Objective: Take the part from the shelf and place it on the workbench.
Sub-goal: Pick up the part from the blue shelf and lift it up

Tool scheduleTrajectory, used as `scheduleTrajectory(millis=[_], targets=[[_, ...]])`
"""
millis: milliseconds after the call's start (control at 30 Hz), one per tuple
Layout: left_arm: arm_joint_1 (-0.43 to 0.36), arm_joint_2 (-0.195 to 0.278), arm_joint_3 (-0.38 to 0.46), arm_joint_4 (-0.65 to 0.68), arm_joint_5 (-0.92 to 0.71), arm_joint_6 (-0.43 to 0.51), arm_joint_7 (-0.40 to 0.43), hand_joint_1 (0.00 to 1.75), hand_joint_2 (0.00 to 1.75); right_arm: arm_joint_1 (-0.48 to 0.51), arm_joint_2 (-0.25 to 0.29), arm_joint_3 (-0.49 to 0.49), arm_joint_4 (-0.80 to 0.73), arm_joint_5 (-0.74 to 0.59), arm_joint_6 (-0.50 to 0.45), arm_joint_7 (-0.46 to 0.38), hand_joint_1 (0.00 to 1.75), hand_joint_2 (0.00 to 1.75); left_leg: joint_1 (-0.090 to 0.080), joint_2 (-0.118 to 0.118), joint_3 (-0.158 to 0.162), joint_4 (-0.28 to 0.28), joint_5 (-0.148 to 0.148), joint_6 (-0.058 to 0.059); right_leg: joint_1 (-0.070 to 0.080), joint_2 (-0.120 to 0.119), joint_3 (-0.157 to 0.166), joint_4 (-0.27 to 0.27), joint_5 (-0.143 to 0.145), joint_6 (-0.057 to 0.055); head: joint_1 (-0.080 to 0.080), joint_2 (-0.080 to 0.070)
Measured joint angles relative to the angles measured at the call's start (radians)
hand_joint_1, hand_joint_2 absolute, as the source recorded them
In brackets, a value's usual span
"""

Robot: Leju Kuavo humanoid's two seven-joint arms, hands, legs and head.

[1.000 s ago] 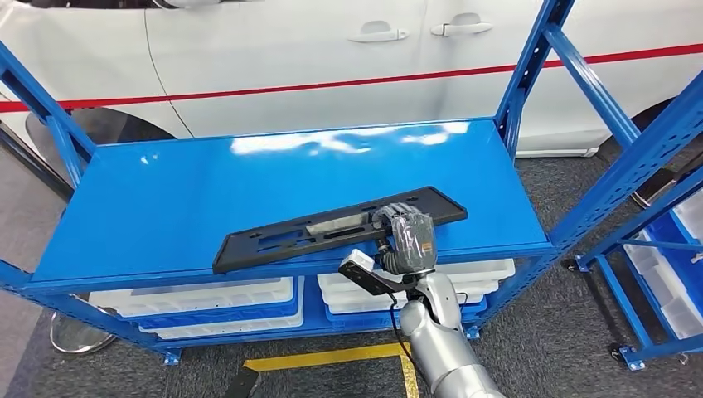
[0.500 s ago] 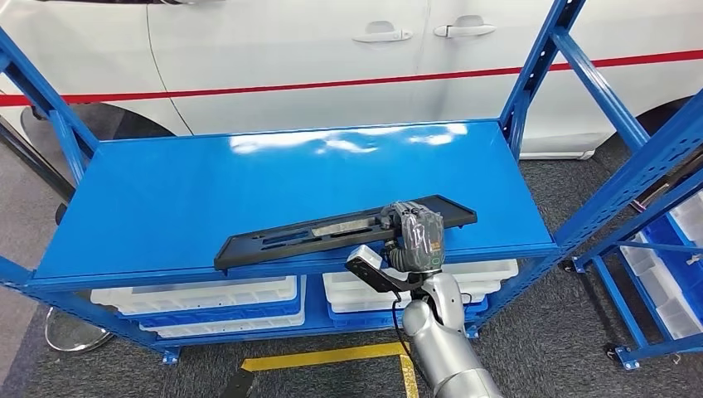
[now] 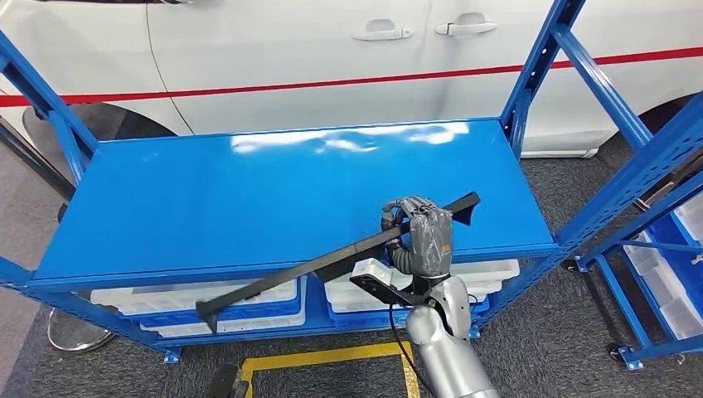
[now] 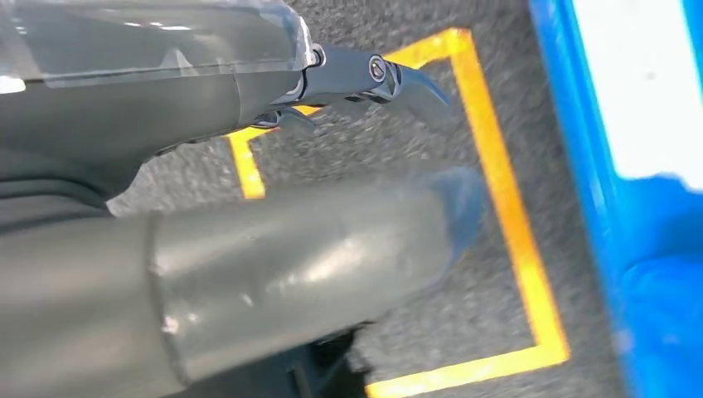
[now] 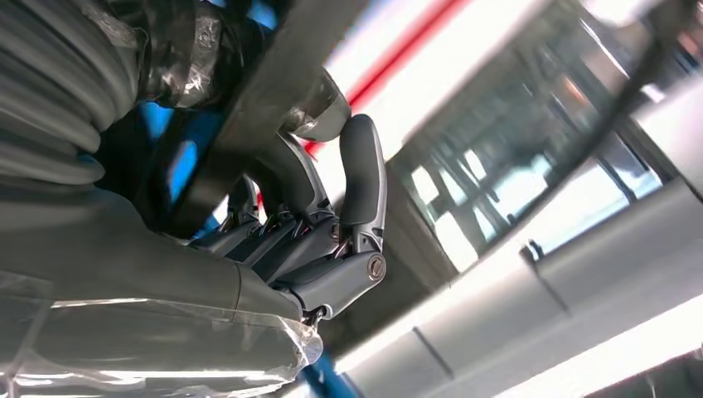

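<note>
We see our left robot hand (image 4: 273,249) hanging over the carpet, holding nothing, fingers apart. Our right robot hand (image 3: 419,236) grips the long black part (image 3: 332,261), tilted, its left end dipping past the blue shelf's (image 3: 249,191) near edge.

From the head we look forward and down over the blue shelf (image 3: 282,191), while our left wrist camera faces the floor close behind the left hand (image 4: 249,257), and our right wrist camera sits tight behind the right hand (image 5: 307,249), facing the white car.
</note>
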State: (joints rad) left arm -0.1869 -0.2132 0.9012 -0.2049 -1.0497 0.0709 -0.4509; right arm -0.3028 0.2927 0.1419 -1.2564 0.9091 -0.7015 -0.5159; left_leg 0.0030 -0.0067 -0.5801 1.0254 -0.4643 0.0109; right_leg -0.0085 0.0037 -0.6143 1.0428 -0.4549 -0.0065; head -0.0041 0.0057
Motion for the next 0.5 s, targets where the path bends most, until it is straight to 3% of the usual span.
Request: scheduleTrajectory(millis=[67,100,167,200,233,267,367,433,500], targets=[[0.0,0.001,0.004,0.0,-0.002,0.037,-0.018,0.0,1.75,0.028,-0.013,0.081,-0.11,-0.002,0.0,0.023,1.75,1.75,0.002,0.001,-0.01,0.027,-0.024,-0.011,-0.003,0.0,0.003,-0.006,0.002,-0.012,0.0,0.0],[0.0,0.002,0.004,0.0,-0.004,0.05,-0.024,0.0,1.75,0.039,-0.019,0.116,-0.153,-0.002,0.0,0.03,1.75,1.75,0.004,0.001,-0.027,0.068,-0.05,-0.016,-0.005,0.0,0.005,-0.009,0.003,-0.017,0.0,0.0],[0.0,0.002,0.004,0.0,-0.009,0.065,-0.041,0.0,1.75,0.056,-0.033,0.175,-0.219,-0.004,0.001,0.036,1.75,1.75,0.008,0.002,-0.085,0.195,-0.11,-0.024,-0.005,-0.001,0.005,-0.009,0.001,-0.022,0.0,0.0],[0.002,0.002,0.004,0.0,-0.009,0.069,-0.049,0.0,1.75,0.064,-0.041,0.199,-0.243,-0.005,0.001,0.037,1.75,1.75,0.009,0.002,-0.111,0.249,-0.127,-0.027,-0.005,-0.001,0.006,-0.008,0.001,-0.023,0.0,0.0],[0.004,0.002,0.004,0.0,-0.01,0.072,-0.056,0.0,1.75,0.07,-0.048,0.218,-0.263,-0.006,0.001,0.037,1.75,1.75,0.009,0.002,-0.125,0.275,-0.126,-0.029,-0.004,-0.001,0.006,-0.008,0.0,-0.023,0.0,0.0],[0.006,0.002,0.004,-0.001,-0.01,0.074,-0.06,0.0,1.75,0.076,-0.054,0.233,-0.279,-0.006,0.001,0.037,1.75,1.75,0.01,0.002,-0.121,0.262,-0.105,-0.029,-0.005,-0.001,0.007,-0.008,-0.001,-0.022,0.0,0.0],[0.005,0.002,0.004,-0.001,-0.011,0.076,-0.064,0.0,1.75,0.084,-0.066,0.256,-0.315,-0.006,0.001,0.038,1.75,1.75,0.009,0.002,-0.038,0.077,-0.012,-0.021,-0.003,0.0,0.01,-0.005,-0.005,-0.016,0.0,0.0],[0.003,0.001,0.004,-0.001,-0.012,0.078,-0.064,0.0,0.87,0.084,-0.071,0.263,-0.329,-0.008,0.001,0.037,1.75,1.75,0.005,0.001,-0.005,0.006,0.004,-0.012,-0.001,0.001,0.008,-0.004,-0.005,-0.006,0.0,0.0],[0.006,0.0,0.004,0.0,-0.012,0.069,-0.06,0.0,0.0,0.084,-0.075,0.27,-0.337,-0.016,0.002,0.036,1.75,1.75,0.001,-0.001,-0.003,-0.002,0.004,-0.002,-0.001,0.001,0.007,-0.006,-0.002,0.006,0.0,0.0]])
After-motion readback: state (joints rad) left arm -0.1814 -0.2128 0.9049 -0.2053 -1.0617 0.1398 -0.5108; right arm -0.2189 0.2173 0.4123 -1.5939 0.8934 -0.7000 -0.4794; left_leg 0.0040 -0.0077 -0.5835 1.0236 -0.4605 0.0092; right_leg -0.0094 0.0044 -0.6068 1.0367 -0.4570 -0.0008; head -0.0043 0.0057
